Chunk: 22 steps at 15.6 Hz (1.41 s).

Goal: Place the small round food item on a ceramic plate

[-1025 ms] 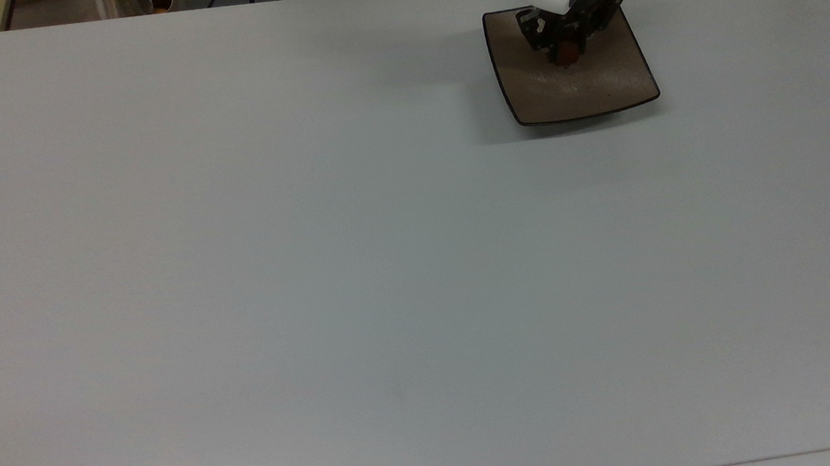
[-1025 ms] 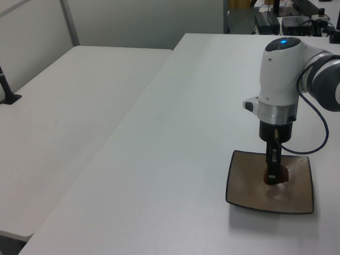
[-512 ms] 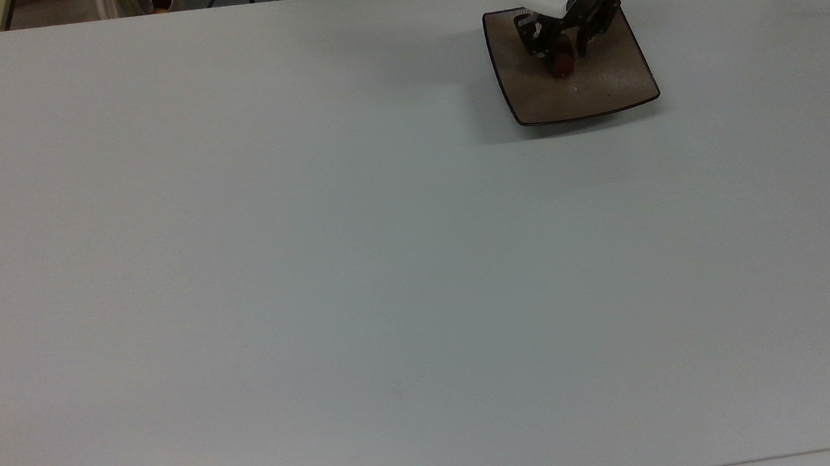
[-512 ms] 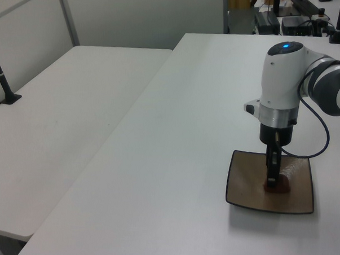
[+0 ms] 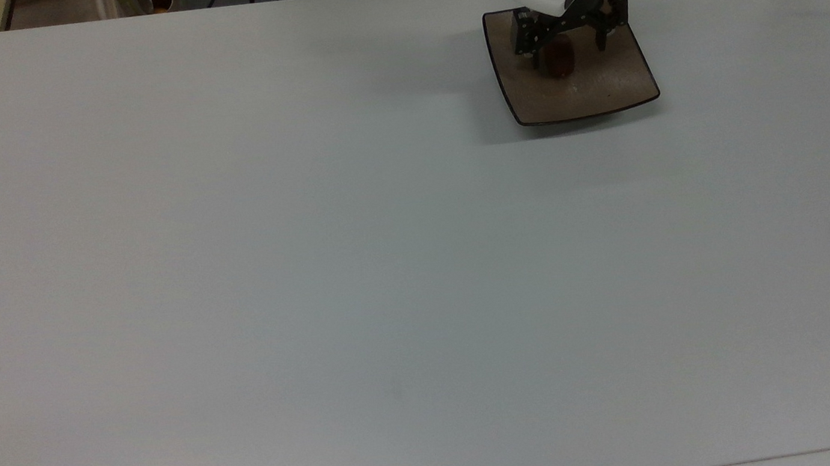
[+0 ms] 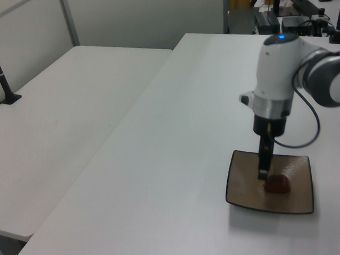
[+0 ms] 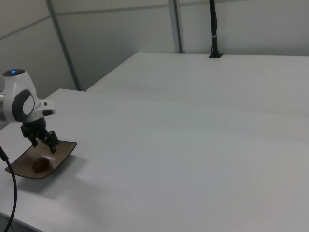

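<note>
No text, label, brand, number or sign can be read on anything in these views.
</note>
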{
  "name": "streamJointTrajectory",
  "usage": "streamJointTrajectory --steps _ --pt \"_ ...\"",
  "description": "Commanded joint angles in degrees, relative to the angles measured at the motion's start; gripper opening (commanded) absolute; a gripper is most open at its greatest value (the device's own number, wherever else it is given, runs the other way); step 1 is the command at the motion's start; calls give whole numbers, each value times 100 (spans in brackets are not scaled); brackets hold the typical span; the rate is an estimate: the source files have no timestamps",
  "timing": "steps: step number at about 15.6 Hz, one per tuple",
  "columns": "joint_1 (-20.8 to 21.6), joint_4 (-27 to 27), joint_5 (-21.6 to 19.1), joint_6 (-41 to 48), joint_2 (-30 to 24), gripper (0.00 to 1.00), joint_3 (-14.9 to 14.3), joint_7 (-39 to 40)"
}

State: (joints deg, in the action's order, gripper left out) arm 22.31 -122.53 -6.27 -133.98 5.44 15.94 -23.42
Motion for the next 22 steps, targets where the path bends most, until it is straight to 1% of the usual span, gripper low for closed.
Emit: streamJointTrajectory --steps 1,3,5,6,8,10,11,12,14,16,18,22 --pt "-420 763 100 1064 -218 100 50 -163" --pt "-683 1281 100 1740 -289 100 15 -146" --pt "-938 1913 108 2312 -289 100 -55 -145" --pt "-1009 2151 109 2541 -297 100 -134 -128" --pt "-1053 2530 109 3024 -394 100 -441 -102" --pt "-1062 2847 109 3473 -490 100 -810 91" --pt "-1054 2900 74 3614 -552 100 -1020 353" --pt "-1019 2892 47 3702 -692 100 -1318 904" --pt "-1001 2883 47 3817 -728 100 -1540 1539" --pt "-1001 2857 47 3791 -719 100 -1646 2049" --pt "-975 2840 56 3774 -728 100 -1673 2428" --pt "-974 2734 56 3598 -789 100 -1690 2421"
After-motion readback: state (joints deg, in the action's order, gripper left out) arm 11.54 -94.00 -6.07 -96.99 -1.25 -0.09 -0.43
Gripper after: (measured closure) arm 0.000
